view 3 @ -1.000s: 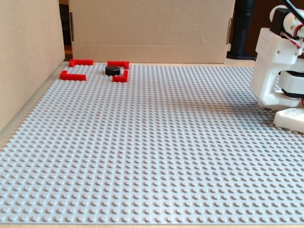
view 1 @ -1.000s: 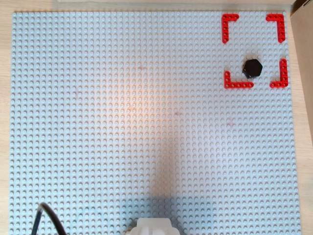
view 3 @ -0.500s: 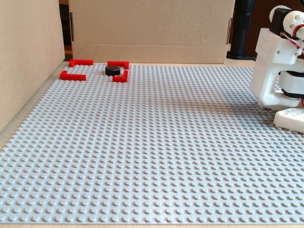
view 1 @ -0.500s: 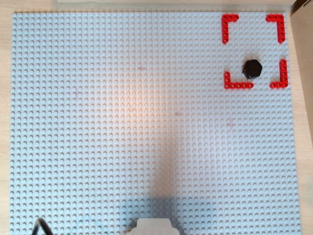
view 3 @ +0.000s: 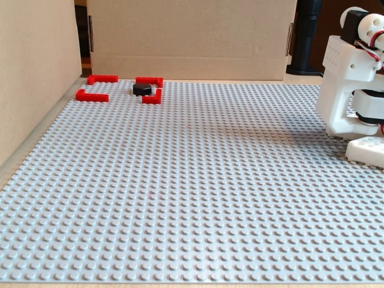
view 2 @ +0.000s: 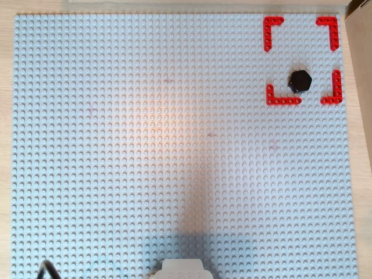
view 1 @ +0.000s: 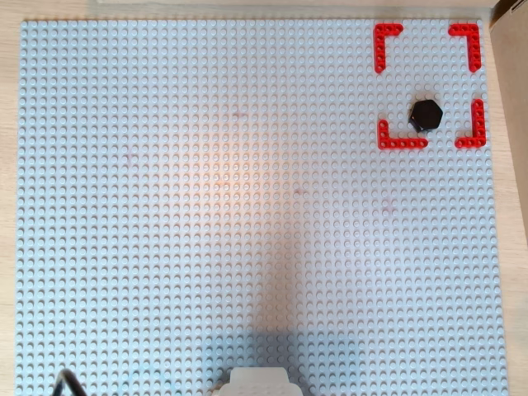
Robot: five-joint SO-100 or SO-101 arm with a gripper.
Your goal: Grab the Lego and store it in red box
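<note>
lego (view 1: 427,115) lies flat on the grey studded baseplate (view 1: 247,206), inside the red box (view 1: 388,35), in both overhead views. it is a black hexagon with a shiny top, sitting in the lower middle of the square outline, between the two lower corner pieces and just beside the lower left one in those views. in the fixed view the same piece (view 3: 142,89) sits near the far left corner of the baseplate, close to the right-hand red corners, with cardboard walls (view 3: 186,39) behind and to the left. the white arm base (view 3: 351,90) stands at the right edge of that view, well apart from the box. the claw is out of every view, so i cannot tell how it stands.
</note>
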